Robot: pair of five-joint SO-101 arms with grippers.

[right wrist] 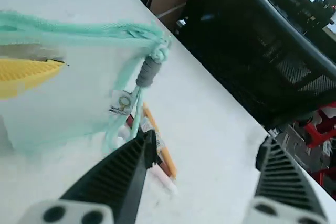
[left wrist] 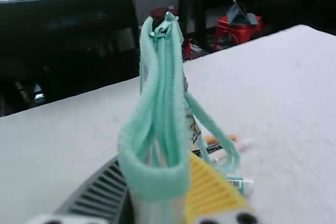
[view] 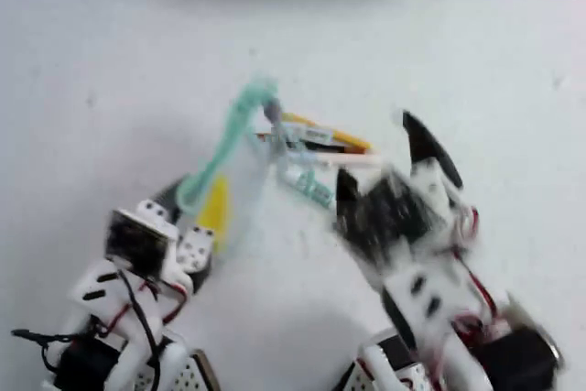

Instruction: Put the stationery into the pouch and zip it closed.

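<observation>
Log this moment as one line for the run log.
left hand: shut on pouch | right hand: open, near pens | pens: on table, outside pouch

On the table (view: 110, 61), the pouch (view: 240, 157) stands on edge near the middle, its near end between the fingers of the left gripper (view: 194, 200). The stationery (view: 325, 142) lies on the table at the pouch's far end, just to its right, and seems to touch it. The right gripper (view: 374, 146) sits right of the pouch, with the stationery just beside its left finger.
</observation>
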